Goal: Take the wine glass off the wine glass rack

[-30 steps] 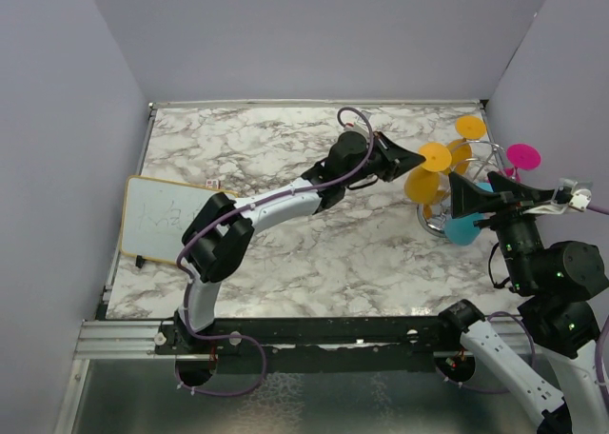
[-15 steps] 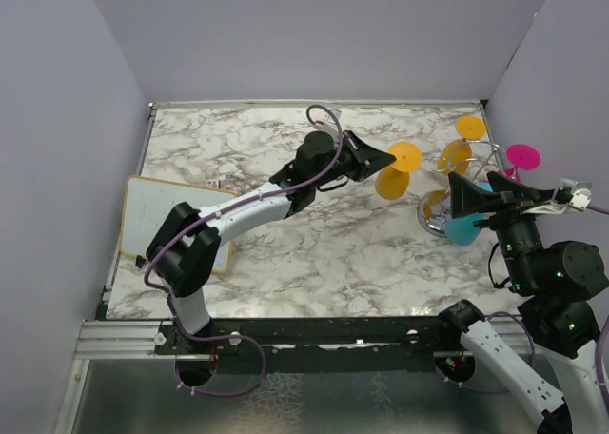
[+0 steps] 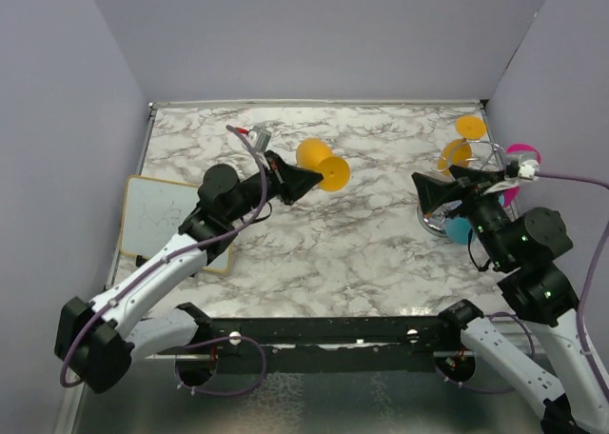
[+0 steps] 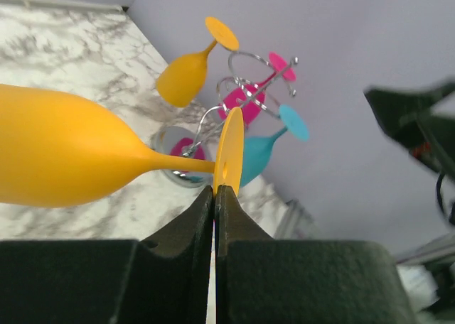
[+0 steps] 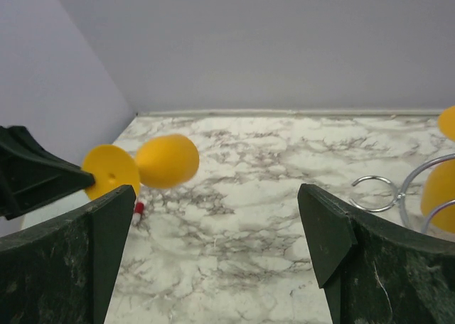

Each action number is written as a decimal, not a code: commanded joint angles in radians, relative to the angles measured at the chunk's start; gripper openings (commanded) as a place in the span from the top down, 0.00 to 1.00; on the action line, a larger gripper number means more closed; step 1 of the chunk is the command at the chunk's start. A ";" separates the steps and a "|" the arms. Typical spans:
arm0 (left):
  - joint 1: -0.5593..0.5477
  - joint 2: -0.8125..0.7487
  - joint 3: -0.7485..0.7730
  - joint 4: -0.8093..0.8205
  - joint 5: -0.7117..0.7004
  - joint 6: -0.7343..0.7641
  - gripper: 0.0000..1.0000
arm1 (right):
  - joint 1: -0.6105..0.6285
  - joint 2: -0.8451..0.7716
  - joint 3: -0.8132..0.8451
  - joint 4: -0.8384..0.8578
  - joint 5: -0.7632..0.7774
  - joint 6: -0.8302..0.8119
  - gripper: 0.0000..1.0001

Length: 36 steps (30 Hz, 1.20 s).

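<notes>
My left gripper (image 3: 306, 177) is shut on the foot of an orange wine glass (image 3: 320, 164) and holds it above the middle of the table, well left of the rack. In the left wrist view the fingers (image 4: 215, 190) pinch the thin foot disc (image 4: 229, 150), and the bowl (image 4: 64, 157) points left. The silver wine glass rack (image 3: 485, 150) stands at the far right and still carries an orange (image 3: 457, 154), a pink (image 3: 521, 156) and a teal glass (image 3: 460, 230). My right gripper (image 3: 430, 194) is open and empty beside the rack, facing the held glass (image 5: 167, 160).
A whiteboard (image 3: 162, 220) lies at the table's left edge, with a small red and white item (image 3: 211, 184) near it. Purple walls close in the left, back and right sides. A rack wire ring (image 5: 375, 193) shows to the right of my right fingers.
My left arm has carried the orange glass off the rack and leftward to mid-table. My right gripper has shifted a little left, near the rack.
</notes>
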 commanded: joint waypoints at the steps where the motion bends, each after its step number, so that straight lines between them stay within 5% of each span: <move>1: -0.014 -0.202 -0.072 -0.081 0.093 0.478 1.00 | 0.007 0.107 -0.006 0.026 -0.180 -0.001 0.00; 7: -0.025 -0.380 -0.152 -0.153 0.090 0.843 1.00 | 0.007 0.342 0.107 -0.021 -0.427 0.020 0.00; 11: -0.026 -0.413 -0.196 -0.139 0.132 0.942 1.00 | 0.007 0.501 0.263 -0.119 -0.624 -0.007 0.00; 16: -0.061 -0.419 -0.234 -0.130 0.113 1.040 1.00 | 0.007 0.622 0.411 -0.236 -0.688 -0.001 0.00; 26: -0.127 -0.468 -0.314 -0.148 0.158 1.114 1.00 | 0.007 0.811 0.538 -0.309 -0.841 0.012 0.00; 36: -0.191 -0.496 -0.355 -0.151 0.166 1.127 1.00 | 0.007 0.938 0.495 -0.178 -1.050 0.148 0.00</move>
